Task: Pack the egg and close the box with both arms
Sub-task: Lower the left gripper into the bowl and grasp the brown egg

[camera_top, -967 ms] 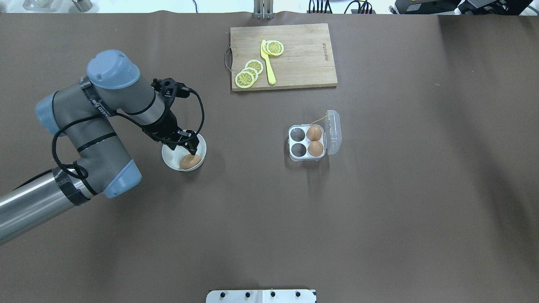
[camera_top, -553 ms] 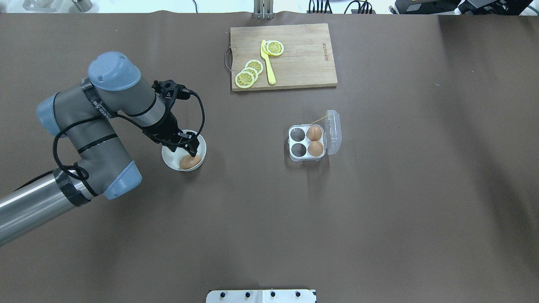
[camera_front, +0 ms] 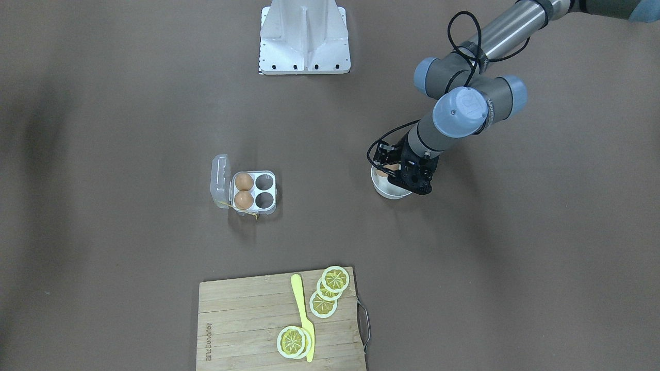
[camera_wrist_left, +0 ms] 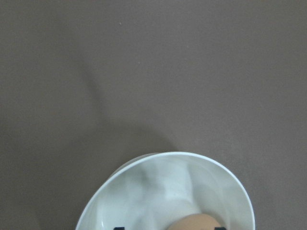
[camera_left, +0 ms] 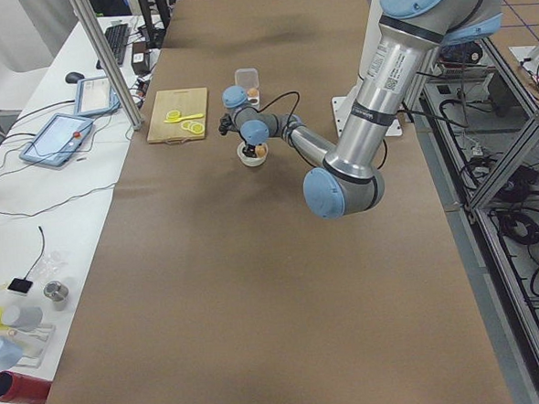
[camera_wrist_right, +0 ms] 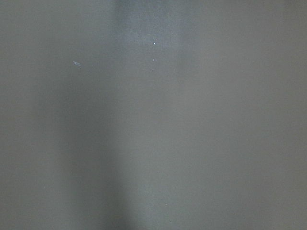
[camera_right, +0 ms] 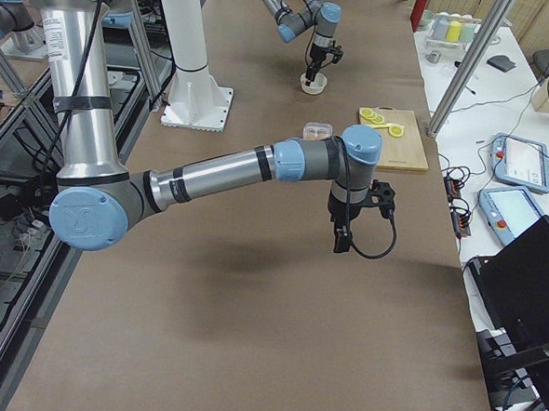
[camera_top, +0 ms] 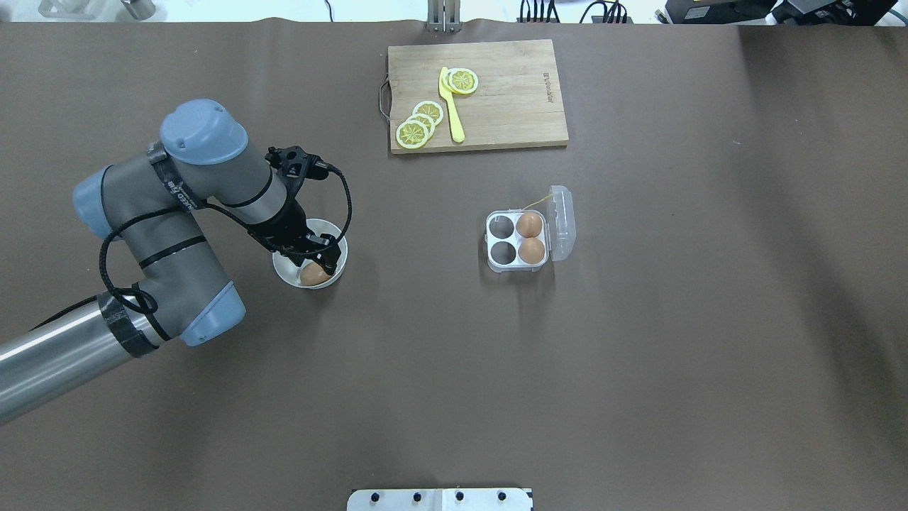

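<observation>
The egg lies in a white bowl at the table's left. My left gripper is down inside the bowl, open, its fingertips either side of the egg. The left wrist view shows the egg's top at the bottom edge inside the bowl. The clear box stands mid-table with its lid open; two eggs fill its right cups and the left cups are empty. My right gripper hangs over bare table; I cannot tell whether it is open or shut.
A wooden cutting board with lemon slices and a yellow knife lies at the far side. The white metal stand is between the robot's two arms. Brown table lies between the bowl and the box.
My left arm has shifted a little to the right and the gripper has gone lower into the bowl, now covering more of the egg. The box has not moved.
</observation>
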`<state>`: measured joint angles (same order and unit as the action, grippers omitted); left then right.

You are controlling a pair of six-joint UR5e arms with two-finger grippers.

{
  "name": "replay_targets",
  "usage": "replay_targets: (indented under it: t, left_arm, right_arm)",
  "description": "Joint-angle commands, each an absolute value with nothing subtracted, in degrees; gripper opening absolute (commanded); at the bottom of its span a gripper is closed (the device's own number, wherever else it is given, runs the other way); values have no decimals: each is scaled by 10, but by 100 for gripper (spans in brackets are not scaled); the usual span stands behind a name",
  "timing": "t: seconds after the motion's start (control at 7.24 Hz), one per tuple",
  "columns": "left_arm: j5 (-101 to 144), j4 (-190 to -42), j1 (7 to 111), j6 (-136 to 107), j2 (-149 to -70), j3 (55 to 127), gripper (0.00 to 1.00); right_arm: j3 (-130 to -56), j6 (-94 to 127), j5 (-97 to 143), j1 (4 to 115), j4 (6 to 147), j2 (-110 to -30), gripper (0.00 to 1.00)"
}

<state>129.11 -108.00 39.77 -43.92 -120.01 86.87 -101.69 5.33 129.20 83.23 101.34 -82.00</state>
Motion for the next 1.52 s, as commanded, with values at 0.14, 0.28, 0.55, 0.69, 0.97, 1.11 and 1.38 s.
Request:
replay_targets:
  t: [0.14,0.28,0.55,0.69,0.97,1.11,1.38]
  left_arm:
    - [1290,-1078,390,-437,-1200,867,54]
    - [1290,-1078,390,-436,-1200,867,54]
    - [1290,-1078,390,-436,-1202,864,54]
    - [1290,-1077,390,-436,-1202,864,54]
    - [1289,-1077,390,-436,-1201,865,52]
    - [1289,-1077,391,-435,-1201,867,50]
    - [1290,-1077,406,-434,-1201,872,47]
  right_arm:
    - [-1017,54,1292,832,1013,-820,100]
    - [-1017,54,1293,832,1013,-820,100]
    - [-1017,54,1293,832,1013,-819,100]
    - [-1017,54,1293,831,1013,-819,100]
    - [-1017,54,1293,831,1013,-819,100]
    - [-1017,54,1293,831,1013,-819,100]
    - [-1016,54,1292,831,1013,-819,100]
